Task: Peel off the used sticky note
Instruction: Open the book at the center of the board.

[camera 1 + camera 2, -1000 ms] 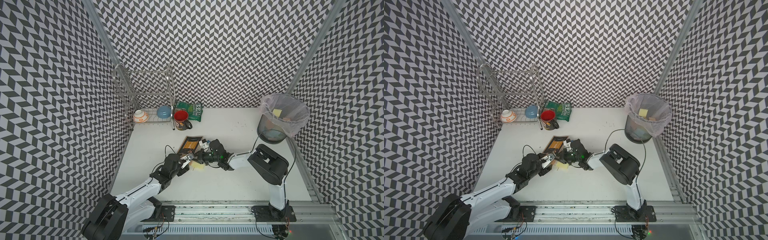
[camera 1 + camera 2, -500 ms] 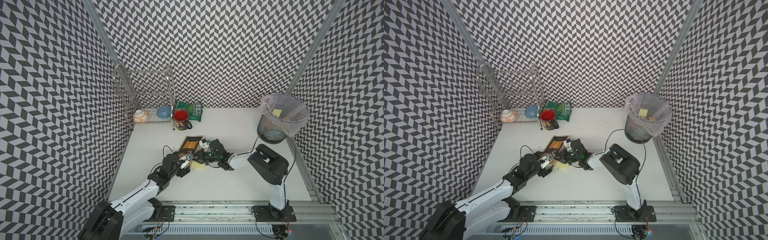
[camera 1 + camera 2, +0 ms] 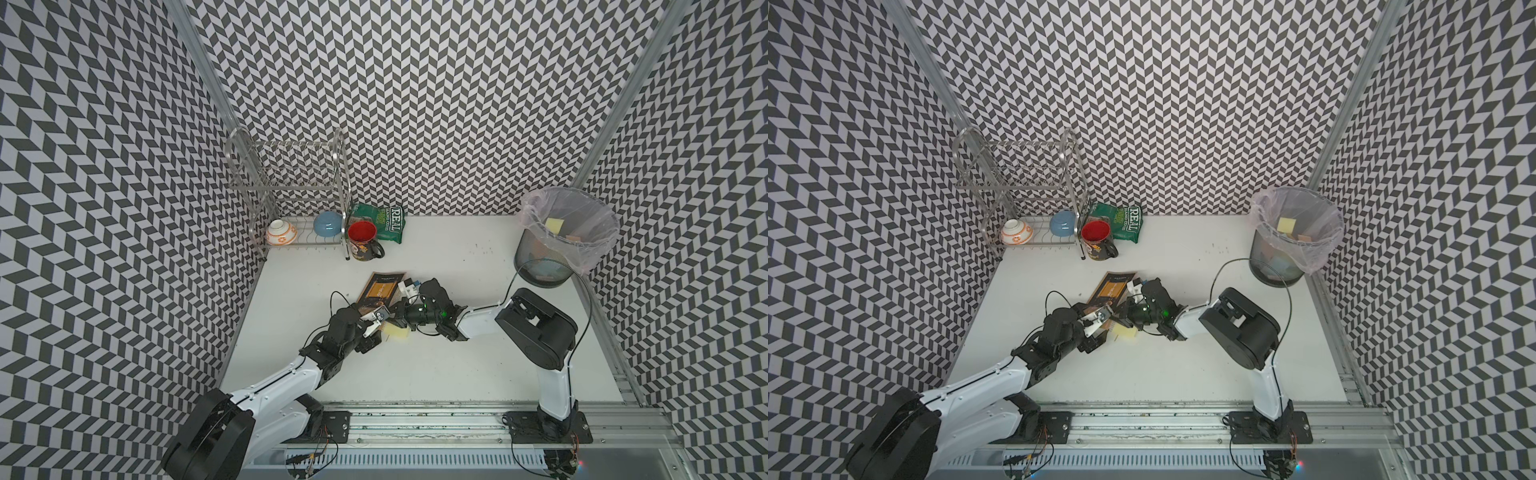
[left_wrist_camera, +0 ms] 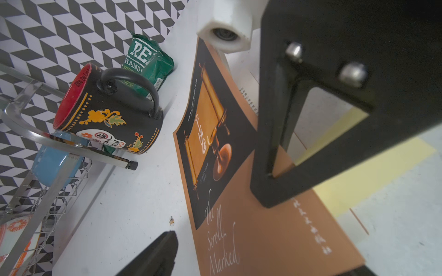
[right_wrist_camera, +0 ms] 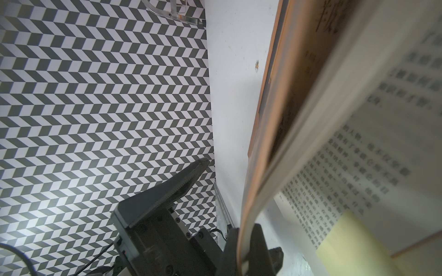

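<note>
Yellow note (image 3: pixel 397 332): pale matt paper, square, flat; lies at the near corner of the open book (image 3: pixel 380 291), lapping over the page corner and past the book's edge, just beside both grippers; whether it touches the table (image 3: pixel 415 374) I cannot tell
book: thin paperback; smooth brown and black cover, gold scroll picture, white script lettering; cover and a sheaf of leaves bowed upward, printed page bare beneath
right gripper (image 3: pixel 397 313): black plastic; clamped tight on the edge of the raised cover
left gripper (image 3: pixel 376 324): jaws spread wide, nothing between them; one finger (image 4: pixel 162 251) over bare table beside the cover
mug (image 3: pixel 363 241): glossy black, red inside, painted flowers and skull; stands just beside the rack's front post
rack (image 3: pixel 291 187): bright steel wire and tube; blue bowl (image 3: pixel 328 224) and white-orange bowl (image 3: pixel 281 237) on its lower shelf
bag (image 3: pixel 384 222): green crinkled foil, white lettering; behind the mug, at the back wall
bin (image 3: pixel 544 266): black mesh drum, clear film liner; paper scraps inside; well apart from the book
both top views: whole layout, arms, bin; cover text too small to read
left wrist view: cover lettering and mug paint sharp; note (image 4: pixel 370 175) only a yellow strip past the cover's edge
right wrist view: underside of the bowed cover, blurred print, note (image 5: pixel 354 246) on the page corner; ribbed face of the left finger (image 5: pixel 177 184)
</note>
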### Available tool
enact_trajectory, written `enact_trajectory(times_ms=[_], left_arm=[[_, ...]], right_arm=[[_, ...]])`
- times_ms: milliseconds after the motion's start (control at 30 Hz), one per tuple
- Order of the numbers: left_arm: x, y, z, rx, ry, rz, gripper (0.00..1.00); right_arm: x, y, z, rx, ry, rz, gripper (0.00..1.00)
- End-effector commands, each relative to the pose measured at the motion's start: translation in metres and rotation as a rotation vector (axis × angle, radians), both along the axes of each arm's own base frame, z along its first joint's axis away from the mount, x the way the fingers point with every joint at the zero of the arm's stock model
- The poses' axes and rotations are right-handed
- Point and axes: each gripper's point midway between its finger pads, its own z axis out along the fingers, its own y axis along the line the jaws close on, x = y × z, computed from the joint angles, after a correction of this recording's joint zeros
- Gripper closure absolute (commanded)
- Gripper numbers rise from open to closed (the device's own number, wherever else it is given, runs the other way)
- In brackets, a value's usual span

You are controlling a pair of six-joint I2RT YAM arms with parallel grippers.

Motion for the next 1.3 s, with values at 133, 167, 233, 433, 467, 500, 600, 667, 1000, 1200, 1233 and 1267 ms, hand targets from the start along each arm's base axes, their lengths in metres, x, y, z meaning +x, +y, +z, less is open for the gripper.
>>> enact_trajectory(times_ms=[133, 167, 233, 433, 467, 500, 600, 667, 1000, 1200, 1233, 1267], left_arm=[[0.003, 0.0, 0.013, -0.025, -0.054, 0.019, 0.41], [0.002, -0.001, 0.015, -0.03, -0.055, 0.016, 0.44], [-0.003, -0.003, 0.014, -0.038, -0.039, -0.004, 0.5], [-0.009, -0.004, 0.008, -0.047, -0.003, -0.016, 0.64], [-0.009, -0.004, 0.008, -0.047, 0.0, -0.016, 0.69], [-0.01, -0.004, 0.008, -0.049, 0.001, -0.015, 0.74], [-0.01, -0.006, 0.009, -0.061, 0.007, -0.015, 0.98], [-0.01, -0.008, 0.009, -0.069, 0.018, -0.017, 1.0], [-0.015, -0.019, 0.014, -0.147, 0.106, -0.047, 1.0], [-0.018, -0.027, 0.023, -0.231, 0.186, -0.089, 1.0], [-0.018, -0.026, 0.026, -0.249, 0.196, -0.093, 1.0], [-0.017, -0.025, 0.029, -0.269, 0.207, -0.093, 1.0]], right_arm=[[-0.001, 0.005, 0.013, 0.059, -0.039, 0.022, 1.0], [-0.002, 0.005, 0.013, 0.057, -0.039, 0.024, 1.0], [-0.001, 0.004, 0.011, 0.051, -0.036, 0.019, 0.99], [0.001, 0.005, 0.008, 0.033, -0.036, 0.02, 0.89], [0.001, 0.005, 0.008, 0.031, -0.036, 0.022, 0.84], [0.002, 0.004, 0.008, 0.026, -0.037, 0.02, 0.78], [0.004, 0.002, 0.011, 0.013, -0.048, 0.016, 0.62], [0.008, -0.002, 0.015, 0.003, -0.066, 0.008, 0.51], [0.031, -0.052, 0.035, -0.048, -0.135, -0.057, 0.25], [0.013, -0.077, 0.024, -0.129, -0.174, -0.038, 0.26], [0.009, -0.08, 0.019, -0.139, -0.172, -0.035, 0.26], [0.005, -0.085, 0.014, -0.15, -0.171, -0.034, 0.27]])
